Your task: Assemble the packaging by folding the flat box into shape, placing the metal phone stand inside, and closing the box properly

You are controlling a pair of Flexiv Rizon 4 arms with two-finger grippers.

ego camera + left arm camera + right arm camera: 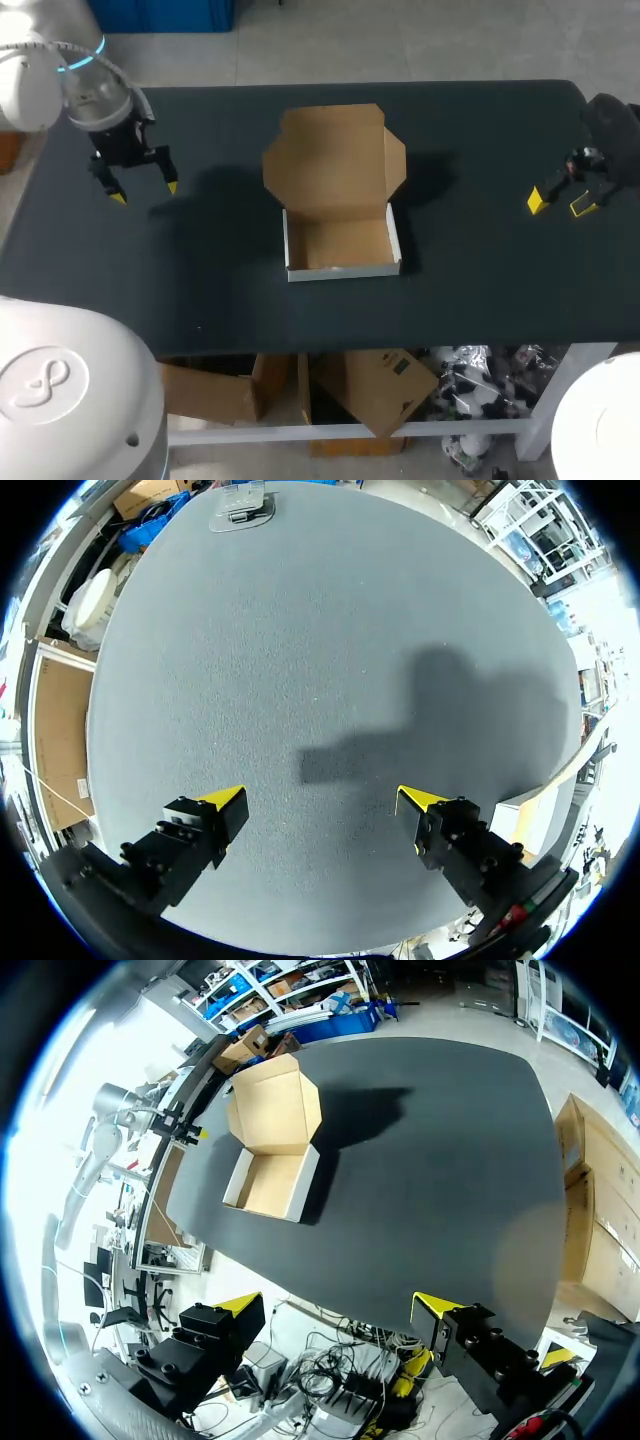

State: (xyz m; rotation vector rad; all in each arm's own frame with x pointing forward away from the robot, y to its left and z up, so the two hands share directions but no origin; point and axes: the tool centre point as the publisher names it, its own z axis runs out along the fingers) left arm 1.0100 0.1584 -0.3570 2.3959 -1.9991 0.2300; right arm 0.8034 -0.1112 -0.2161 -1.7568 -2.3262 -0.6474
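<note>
The cardboard box (338, 222) stands folded in the middle of the table, white outside and brown inside, its lid (335, 158) tilted back and its tray empty. My left gripper (145, 192) hangs open over bare table to the box's left. In the left wrist view the open left gripper (322, 802) holds nothing, and a white box corner (525, 815) shows beside it. A flat grey metal piece (240, 508), apparently the phone stand, lies far ahead of it by the table edge. My right gripper (558, 204) is open, high at the right; from the right gripper (340, 1307) the box (270, 1150) is far ahead.
The dark table (480, 270) lies bare between the box and each gripper. Shadows fall on the table left and right of the box. The grey metal piece does not show in the head view.
</note>
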